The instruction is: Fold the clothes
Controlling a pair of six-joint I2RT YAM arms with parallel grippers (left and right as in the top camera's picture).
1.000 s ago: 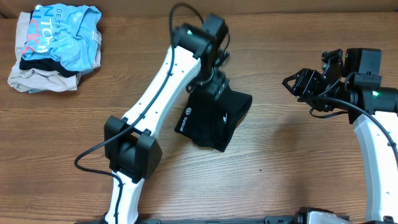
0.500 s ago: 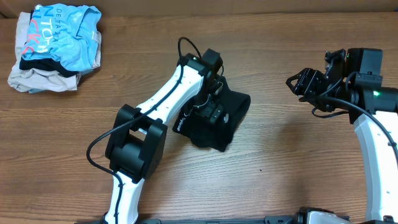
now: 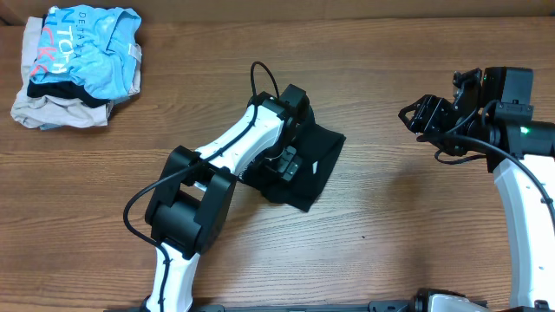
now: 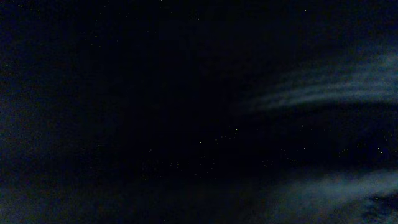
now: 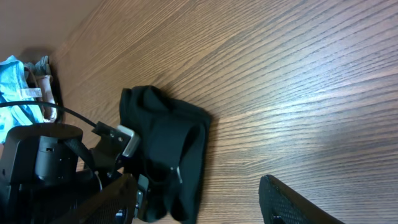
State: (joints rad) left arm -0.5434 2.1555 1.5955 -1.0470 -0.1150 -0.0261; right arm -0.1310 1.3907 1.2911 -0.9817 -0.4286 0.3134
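Near the middle of the counter (image 3: 408, 234), a black T-shirt (image 3: 323, 154) is seen lying in a compact, doubled-over bundle, with the left tool (image 3: 288, 163) lowered onto its left part. That tool is fully open, though its wrist view is filled with dark cloth. The right tool (image 3: 416, 115) is held well apart to the right, partly open and empty.

The garment is judged to be light, soft and limp, so sagging and creasing are to be expected wherever it is lifted. A pinch at a corner or along a doubled edge, taken through all layers, is judged safest, since a single layer could be peeled away and the fold undone.

Plain black fabric is shown, rumpled along its upper edge; any print is too small to be made out. A light blue shirt (image 3: 91, 43) and a beige garment (image 3: 52, 111) are piled at the far left corner.
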